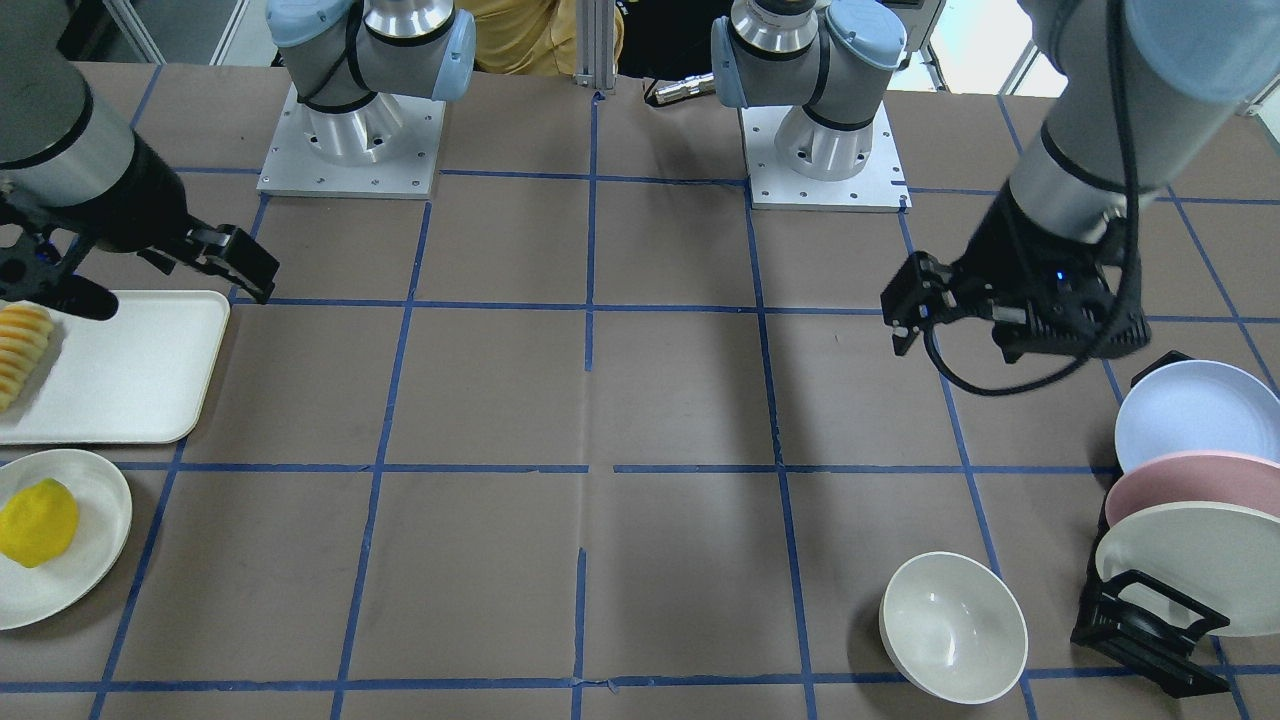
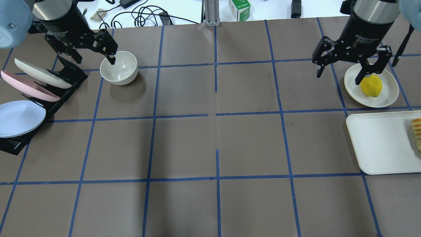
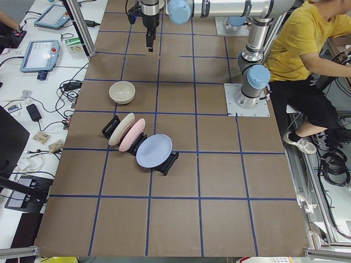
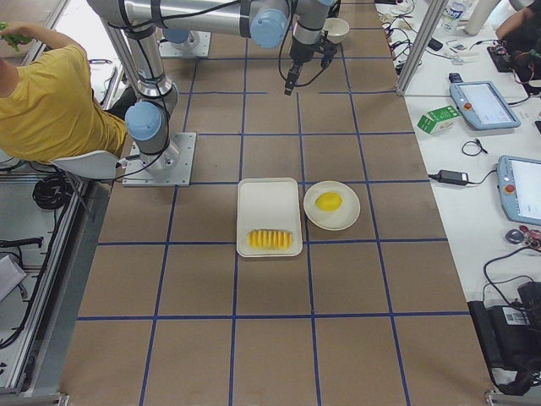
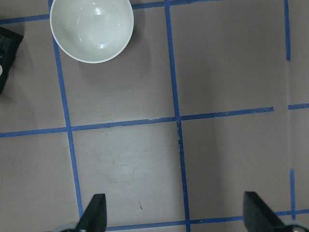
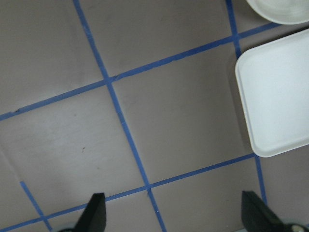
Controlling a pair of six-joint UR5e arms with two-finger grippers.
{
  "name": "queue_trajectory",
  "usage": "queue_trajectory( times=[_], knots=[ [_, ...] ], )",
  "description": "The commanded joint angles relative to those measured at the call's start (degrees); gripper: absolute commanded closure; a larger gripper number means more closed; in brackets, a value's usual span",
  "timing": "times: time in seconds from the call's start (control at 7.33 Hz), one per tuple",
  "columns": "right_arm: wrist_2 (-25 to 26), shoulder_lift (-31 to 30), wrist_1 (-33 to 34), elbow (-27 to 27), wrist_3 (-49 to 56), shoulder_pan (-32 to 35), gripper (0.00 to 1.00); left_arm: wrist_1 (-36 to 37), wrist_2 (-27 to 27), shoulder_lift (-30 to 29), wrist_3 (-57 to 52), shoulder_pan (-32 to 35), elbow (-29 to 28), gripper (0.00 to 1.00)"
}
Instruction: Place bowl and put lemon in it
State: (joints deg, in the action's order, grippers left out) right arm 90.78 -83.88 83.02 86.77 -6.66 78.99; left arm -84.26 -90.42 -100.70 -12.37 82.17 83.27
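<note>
Just beside the rack, upright bowl

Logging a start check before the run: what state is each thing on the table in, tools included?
Deep off-white glossy bowl: upright, empty, on the table.
Small yellow whole lemon: lying on the flat cream round plate.
Cream rectangular tray: holds sliced orange-yellow food at one end.
Three pastel plates: standing on edge in the black rack.
Left tool: open, empty.
Right tool: open, empty.
</note>
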Motion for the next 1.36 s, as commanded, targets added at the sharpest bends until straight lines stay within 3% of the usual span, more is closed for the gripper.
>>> queue_trajectory(
  times=[0.0,0.41,0.55,0.82,1.09,1.23],
  knots=[
    [3.16,6.31,9.55,0.07,12.57,-8.47,0.00,10.90,1.65,-11.13,-4.66,-4.89,-1.34,0.00],
    [5.64,19.15,28.37,-0.02,36.46,-17.53,0.00,16.76,1.83,-25.38,-7.58,-8.07,-9.59,0.00],
    [5.64,22.06,31.99,-0.02,41.76,-17.81,0.00,20.33,1.92,-28.72,-8.62,-7.99,-9.96,0.00],
    [5.11,24.19,31.76,0.16,41.56,-17.90,0.00,21.94,1.74,-32.35,-9.94,-7.99,-10.05,0.05],
    [4.85,26.74,32.20,-0.02,41.29,-17.90,0.01,21.34,1.56,-32.45,-10.30,-8.07,-9.70,0.48],
    [3.63,28.40,32.37,-0.19,40.85,-17.82,0.02,21.16,1.57,-32.01,-10.21,-7.99,-9.61,0.52]
  ],
)
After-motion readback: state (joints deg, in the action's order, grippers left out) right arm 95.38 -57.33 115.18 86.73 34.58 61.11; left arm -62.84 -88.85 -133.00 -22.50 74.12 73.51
